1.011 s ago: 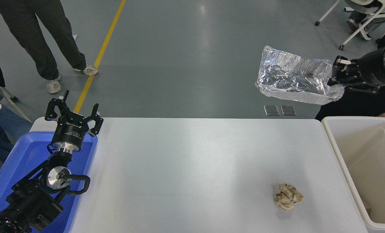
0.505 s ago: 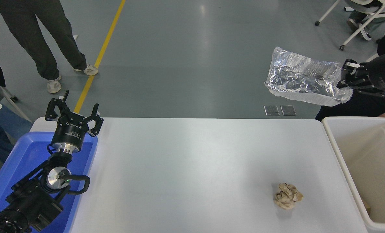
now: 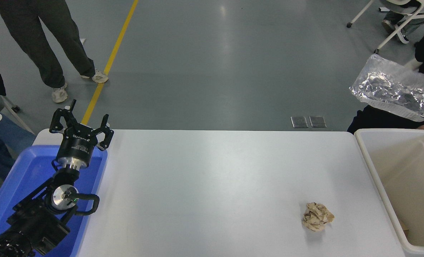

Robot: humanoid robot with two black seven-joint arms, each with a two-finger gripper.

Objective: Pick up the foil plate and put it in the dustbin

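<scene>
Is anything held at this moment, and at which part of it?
The foil plate hangs in the air above the dustbin, so it seems held at its right end, beyond the picture's edge. The left gripper is open and empty.

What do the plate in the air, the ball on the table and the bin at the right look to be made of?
Foil plate: thin aluminium foil, going by its mirror-bright, crinkled silver surface. Ball: crumpled paper, probably; matte tan with sharp folds. Dustbin: looks like moulded plastic; smooth cream walls, thick rounded rim, dull sheen.
</scene>
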